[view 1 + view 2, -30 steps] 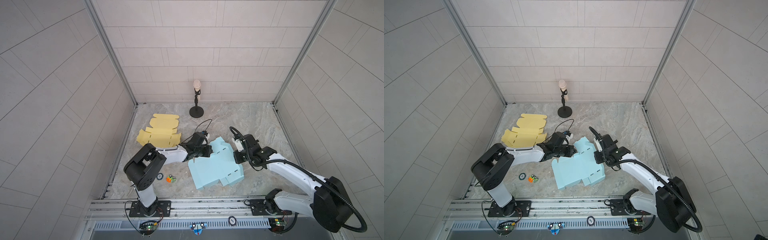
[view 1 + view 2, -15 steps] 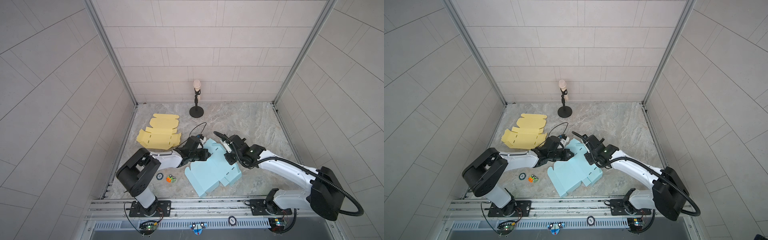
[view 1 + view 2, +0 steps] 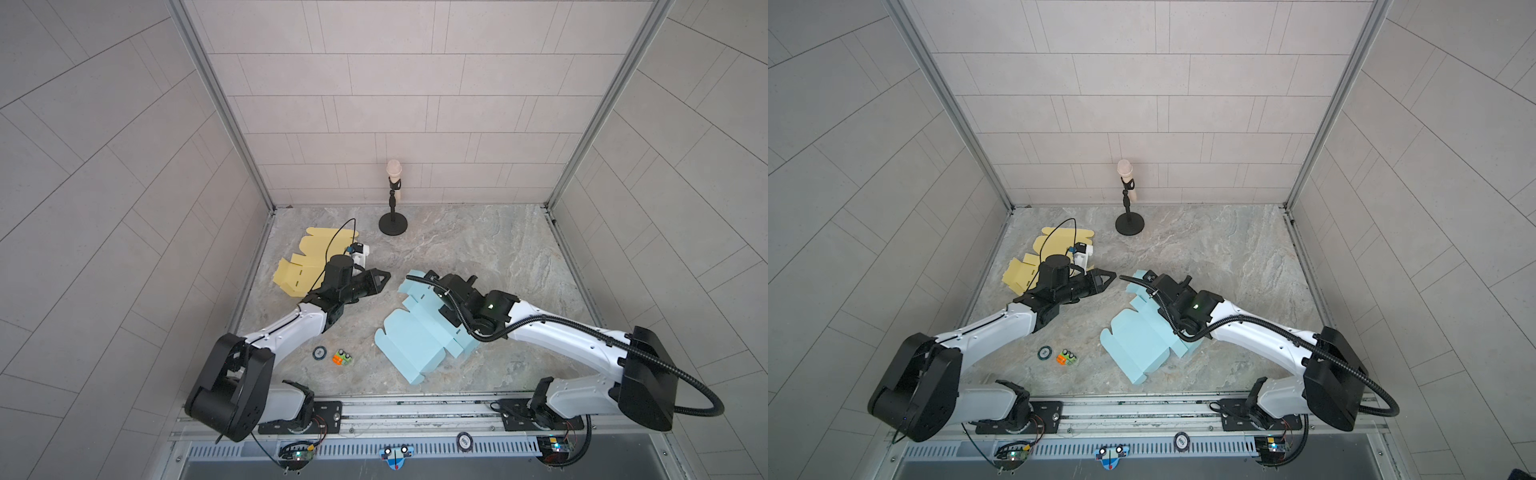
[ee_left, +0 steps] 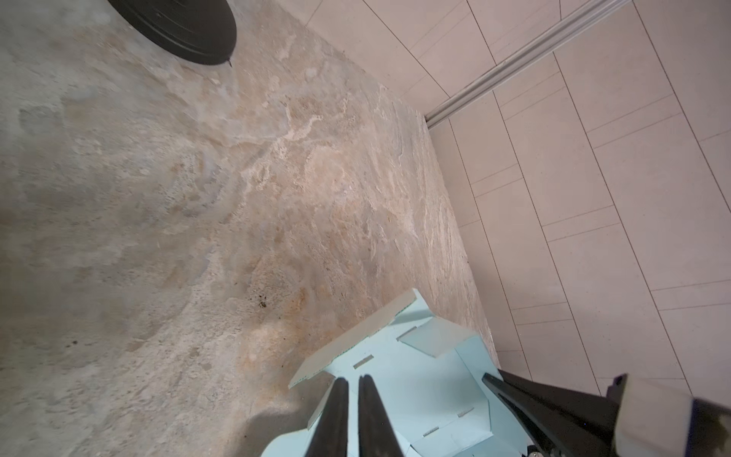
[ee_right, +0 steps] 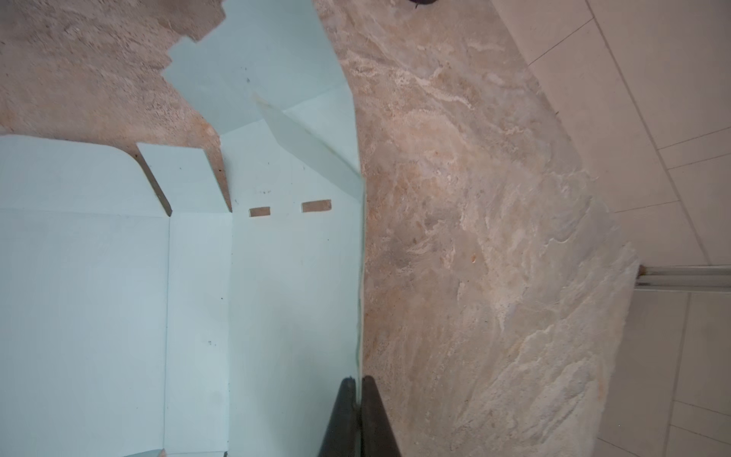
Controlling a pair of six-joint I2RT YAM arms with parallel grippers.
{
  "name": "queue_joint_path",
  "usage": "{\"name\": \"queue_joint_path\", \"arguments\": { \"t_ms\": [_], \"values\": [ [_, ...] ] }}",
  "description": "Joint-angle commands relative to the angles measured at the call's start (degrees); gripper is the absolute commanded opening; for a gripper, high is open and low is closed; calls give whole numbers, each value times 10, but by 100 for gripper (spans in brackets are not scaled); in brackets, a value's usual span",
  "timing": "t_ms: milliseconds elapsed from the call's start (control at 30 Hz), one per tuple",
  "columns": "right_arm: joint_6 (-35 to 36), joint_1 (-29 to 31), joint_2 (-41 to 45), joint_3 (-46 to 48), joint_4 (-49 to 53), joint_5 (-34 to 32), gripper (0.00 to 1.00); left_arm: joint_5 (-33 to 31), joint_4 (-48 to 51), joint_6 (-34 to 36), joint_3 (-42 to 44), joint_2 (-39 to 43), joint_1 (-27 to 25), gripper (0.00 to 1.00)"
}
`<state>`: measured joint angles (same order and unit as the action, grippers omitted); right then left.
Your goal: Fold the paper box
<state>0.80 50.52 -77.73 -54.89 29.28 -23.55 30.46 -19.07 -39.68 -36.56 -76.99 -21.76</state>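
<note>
- Right gripper (image 5: 358, 382) pinches a raised side edge of the blue paper box (image 3: 415, 340), lying opened out at 6 o'clock of centre.
- Left gripper (image 4: 353, 380), jaws barely parted, empty, hovers off its 11 o'clock corner.
- Best: hinge that wall along its crease, left pinning the base.
- Right wrist view alone shows the pinch.

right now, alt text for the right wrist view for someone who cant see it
The right gripper is pinched shut on one edge of an unfolded light blue paper box, whose creased panels, flaps and two small slots spread out ahead. It lies on a marbled stone table beside a pale tiled wall.
</note>
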Motion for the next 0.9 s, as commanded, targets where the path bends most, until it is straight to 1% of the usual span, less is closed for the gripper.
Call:
{"name": "queue_joint_path", "arguments": {
  "t_ms": [0, 100, 200, 333, 500, 600, 733, 867],
  "values": [
    [44, 28, -30, -24, 20, -122, 0, 4, -6, 3, -35, -29, 14, 13],
    [64, 56, -56, -37, 19, -179, 0, 1, -14, 5, -58, -68, 15, 13],
    [82, 72, -81, -41, 14, -208, 0, -4, -18, 13, -75, -100, 16, 13],
    [109, 85, -101, -38, -5, -215, 0, 4, -17, 30, -98, -145, 17, 15],
    [166, 121, -102, -19, -64, -233, 0, 24, -21, 54, -120, -187, 15, 16],
    [192, 127, -108, -13, -87, -232, 0, 50, -62, 42, -107, -198, 12, 16],
    [214, 128, -127, -12, -99, -233, 0, 57, -88, 38, -88, -201, 11, 19],
    [243, 131, -141, 7, -137, -258, 0, 74, -122, 25, -63, -210, 9, 23]
  ]
}}
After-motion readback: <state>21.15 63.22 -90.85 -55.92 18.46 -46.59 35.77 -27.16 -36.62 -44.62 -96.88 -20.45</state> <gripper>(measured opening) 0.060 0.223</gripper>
